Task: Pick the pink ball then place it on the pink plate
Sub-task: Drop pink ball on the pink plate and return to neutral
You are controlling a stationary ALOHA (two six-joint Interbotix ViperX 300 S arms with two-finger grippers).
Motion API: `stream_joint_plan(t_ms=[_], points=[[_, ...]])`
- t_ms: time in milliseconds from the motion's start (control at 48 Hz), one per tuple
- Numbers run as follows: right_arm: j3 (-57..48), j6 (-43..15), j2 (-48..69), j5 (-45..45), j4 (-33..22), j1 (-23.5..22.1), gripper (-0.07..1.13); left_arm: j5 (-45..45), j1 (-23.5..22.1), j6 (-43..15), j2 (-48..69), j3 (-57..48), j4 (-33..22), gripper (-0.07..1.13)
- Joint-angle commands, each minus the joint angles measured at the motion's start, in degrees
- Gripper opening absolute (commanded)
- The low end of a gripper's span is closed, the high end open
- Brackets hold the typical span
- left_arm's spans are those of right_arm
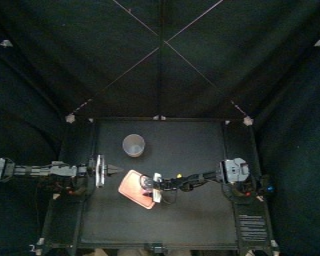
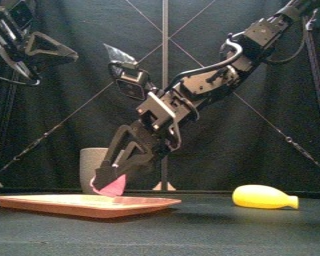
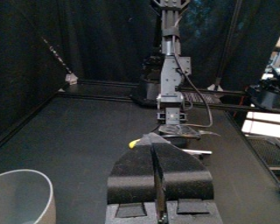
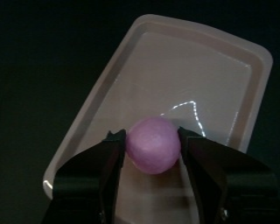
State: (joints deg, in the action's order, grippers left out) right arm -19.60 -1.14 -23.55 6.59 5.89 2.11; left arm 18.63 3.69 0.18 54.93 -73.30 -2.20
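Observation:
The pink ball [image 4: 154,144] is gripped between the jaws of my right gripper [image 4: 156,154]. It hangs right over the flat pink plate [image 4: 195,74], low above its surface. In the front view the ball [image 2: 109,184] is over the middle of the plate [image 2: 43,203], and I cannot tell whether it touches. From above, the right gripper [image 1: 155,184] reaches in from the right over the plate [image 1: 133,186]. My left gripper [image 3: 161,179] is shut on nothing and rests raised at the left [image 2: 40,45].
A tall grey speckled cup [image 1: 133,147] stands behind the plate, also seen in the front view [image 2: 91,162] and close to the left gripper [image 3: 18,198]. A yellow toy [image 2: 264,197] lies on the table to the right of the plate.

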Motion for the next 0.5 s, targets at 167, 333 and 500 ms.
stream_joint_plan(t_ms=[167,333,500], points=[[2.3,-0.1,1.1,0.0,-1.1,-0.9,0.91,0.4,0.1,0.1,-0.2,0.3,-0.2,0.03],[2.4,0.0,1.7,0.7,-1.6,-1.0,0.91,0.4,0.1,0.0,-0.2,-0.1,-0.8,0.03],[1.8,0.0,4.1,3.4,-2.9,-1.0,0.91,0.4,0.1,0.0,-0.2,-0.4,-2.1,0.03]])
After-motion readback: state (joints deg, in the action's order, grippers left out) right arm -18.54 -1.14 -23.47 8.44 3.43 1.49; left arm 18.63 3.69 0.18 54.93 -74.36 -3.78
